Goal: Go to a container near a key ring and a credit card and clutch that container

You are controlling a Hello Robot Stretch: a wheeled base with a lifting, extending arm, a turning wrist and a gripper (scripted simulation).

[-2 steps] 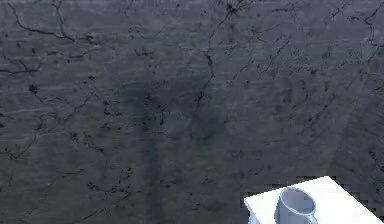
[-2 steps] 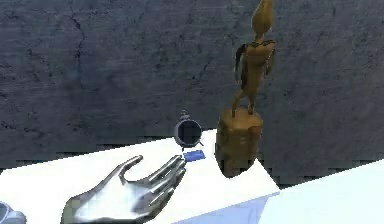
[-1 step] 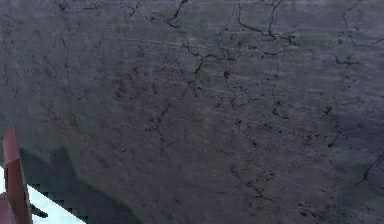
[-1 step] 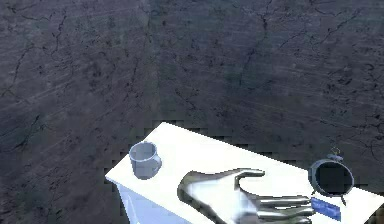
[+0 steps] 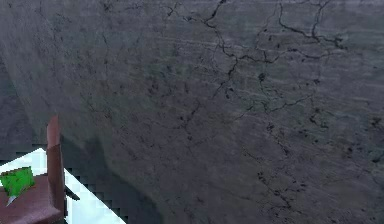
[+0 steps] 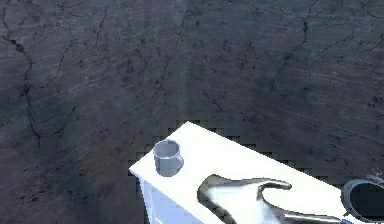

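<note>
pincer: state and pose can't tell | grey cup [image 6: 167, 158] upright near the corner of white table [image 6: 215, 150], arm side view | silver-grey curved object [image 6: 245, 192] near it

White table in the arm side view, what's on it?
A grey cup near its corner, a silver-grey curved shape and a dark round thing at the right edge. Anything under the silver-grey shape is covered.

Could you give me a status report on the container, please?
Grey cup-like container upright near the white table corner, arm side view. Silver-grey curved object lies close beside it. Dark round item at the view's right edge.
</note>
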